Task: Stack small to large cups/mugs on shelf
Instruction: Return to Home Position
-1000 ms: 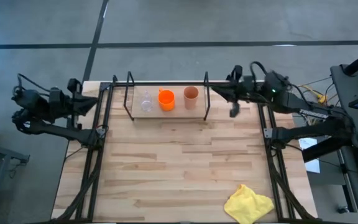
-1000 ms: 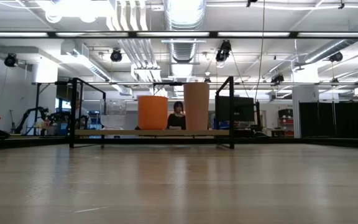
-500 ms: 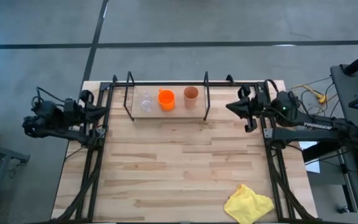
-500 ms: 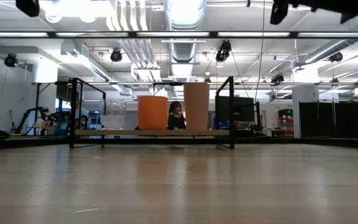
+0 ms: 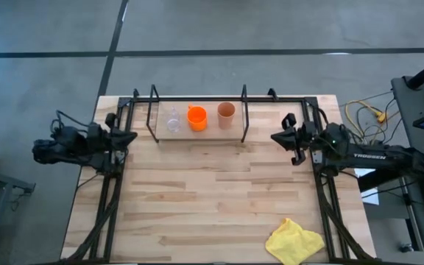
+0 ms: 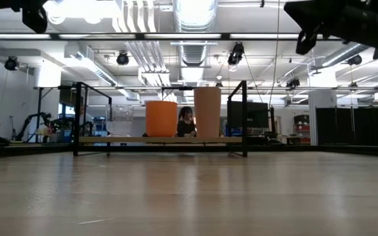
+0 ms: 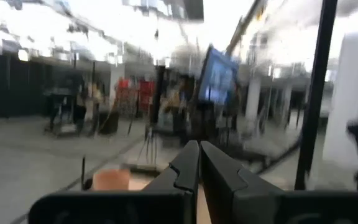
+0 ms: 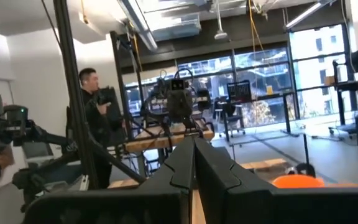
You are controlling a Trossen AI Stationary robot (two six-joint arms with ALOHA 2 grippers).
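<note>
Three cups stand in a row on the board of the black wire shelf [image 5: 243, 118] at the table's far edge: a tiny clear glass [image 5: 173, 121], an orange mug [image 5: 196, 118] and a taller tan tumbler [image 5: 226, 112]. In the low view, the mug [image 6: 161, 118] and tumbler [image 6: 207, 112] stand upright on the shelf board [image 6: 159, 139]. My left gripper [image 5: 127, 136] is shut and empty at the table's left edge, left of the shelf. My right gripper [image 5: 277, 138] is shut and empty, right of the shelf. The orange mug's rim also shows in the right wrist view [image 8: 297, 181].
A crumpled yellow cloth [image 5: 294, 241] lies at the near right corner. Black frame struts [image 5: 112, 191] run along the table's left and right sides. The bare wooden tabletop [image 5: 212, 191] stretches from the shelf to the near edge. A person [image 8: 95, 118] stands in the room beyond.
Both arms have drawn back a little toward the table's near edge and come down, so that they now show at the top of the low view. The cups and the shelf have stayed where they were.
</note>
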